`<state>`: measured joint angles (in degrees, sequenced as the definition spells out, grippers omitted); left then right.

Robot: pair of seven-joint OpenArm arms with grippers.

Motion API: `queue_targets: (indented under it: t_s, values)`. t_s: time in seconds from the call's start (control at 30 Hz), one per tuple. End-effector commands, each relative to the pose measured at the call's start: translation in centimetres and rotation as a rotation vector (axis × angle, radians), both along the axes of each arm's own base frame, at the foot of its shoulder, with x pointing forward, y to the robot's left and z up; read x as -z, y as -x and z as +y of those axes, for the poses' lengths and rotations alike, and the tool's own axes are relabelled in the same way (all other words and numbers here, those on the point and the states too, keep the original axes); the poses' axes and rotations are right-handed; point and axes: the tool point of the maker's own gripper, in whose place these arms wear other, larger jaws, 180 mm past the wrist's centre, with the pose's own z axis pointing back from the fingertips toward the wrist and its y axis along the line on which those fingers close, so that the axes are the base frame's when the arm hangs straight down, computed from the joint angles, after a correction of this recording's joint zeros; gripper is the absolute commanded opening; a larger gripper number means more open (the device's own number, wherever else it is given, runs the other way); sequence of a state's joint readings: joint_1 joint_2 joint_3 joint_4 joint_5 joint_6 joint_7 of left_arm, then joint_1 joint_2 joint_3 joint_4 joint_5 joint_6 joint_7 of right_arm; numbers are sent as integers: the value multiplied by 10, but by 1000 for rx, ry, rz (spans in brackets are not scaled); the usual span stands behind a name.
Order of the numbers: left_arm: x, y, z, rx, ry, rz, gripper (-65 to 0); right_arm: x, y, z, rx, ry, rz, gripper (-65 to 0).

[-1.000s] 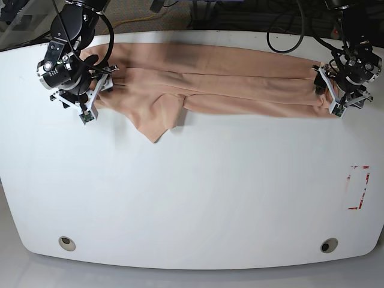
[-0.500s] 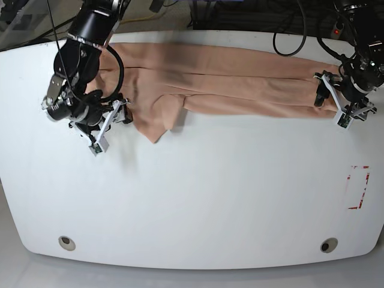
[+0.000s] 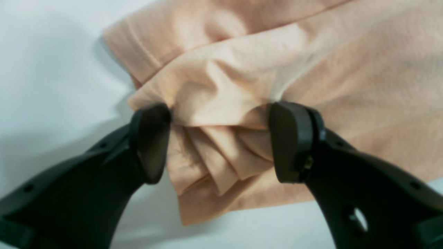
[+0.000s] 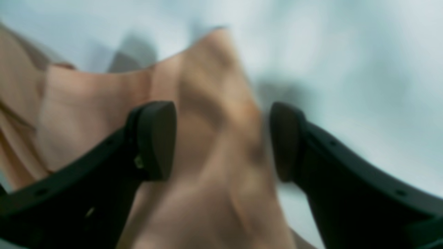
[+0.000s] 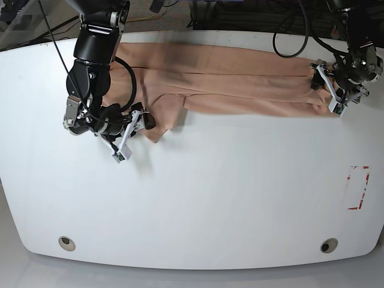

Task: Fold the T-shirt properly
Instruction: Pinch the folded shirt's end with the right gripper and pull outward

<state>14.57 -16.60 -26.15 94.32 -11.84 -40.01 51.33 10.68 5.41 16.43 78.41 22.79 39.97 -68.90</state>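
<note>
The peach T-shirt (image 5: 228, 78) lies as a long folded band along the table's far side, with a pointed sleeve flap (image 5: 161, 123) hanging toward me at the left. My right gripper (image 5: 133, 133) sits at that flap. In the blurred right wrist view it is open (image 4: 221, 141), its fingers straddling the flap (image 4: 104, 90). My left gripper (image 5: 327, 89) is at the shirt's right end. In the left wrist view it is open (image 3: 219, 141), with bunched folds of the shirt (image 3: 346, 69) lying between its spread fingers.
The white table (image 5: 210, 198) extends toward me from the shirt. A red-marked rectangle (image 5: 359, 187) lies near the right edge. Two round holes (image 5: 67, 243) (image 5: 328, 245) sit near the front edge. Dark cables (image 5: 288, 36) hang behind the far edge.
My right arm has swung from the shirt's left end toward the front and now sits at the sleeve flap. My left gripper shifted slightly back at the right end. Both jaws kept their spread.
</note>
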Motion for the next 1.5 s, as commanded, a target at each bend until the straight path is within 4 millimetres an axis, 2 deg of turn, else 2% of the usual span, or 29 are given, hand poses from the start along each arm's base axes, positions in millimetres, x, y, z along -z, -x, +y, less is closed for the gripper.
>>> queue_targets:
  t_s: [0.0,0.1,0.17,0.27,0.33,0.4,0.6,0.67,0.83,1.07,1.23,1.47]
  values:
    - [-9,-6,6,2,-16,-28,-236,-9,-9,5,-11,-3,-36,-255]
    - [-9,-6,6,2,-16,-28,-236,-11,-12,13,-8,-28,-54,-354]
    - [-9,-6,6,2,-16,-28,-236,-13,-16,15,1,-43,-75,-496]
    - [-8,-6,6,1,-16,-26,-236,-16,-18,15,6,-53,-89,-650]
    - [-8,-6,7,1,-16,-25,-236,-21,-19,16,4,-55,-105,-650]
    - [-8,-6,7,1,-17,-24,-236,-35,-22,13,0,-49,-142,-650]
    - [-7,-5,6,0,-15,-23,-236,-78,-9,3,-31,-39,-227,-650]
    - [-7,-5,6,0,-15,-23,-236,-79,1,2,-33,-44,-223,-650]
    - [-7,-5,7,1,-18,-21,-236,-68,35,-20,-12,-35,-186,-650]
    - [-7,-5,7,1,-18,-21,-236,-68,80,-52,50,-49,-160,-650]
    - [-7,-5,7,1,-18,-21,-236,-65,106,-64,80,-58,-128,-650]
    - [-7,-5,7,1,-18,-21,-236,-46,137,-86,122,7,-37,-650]
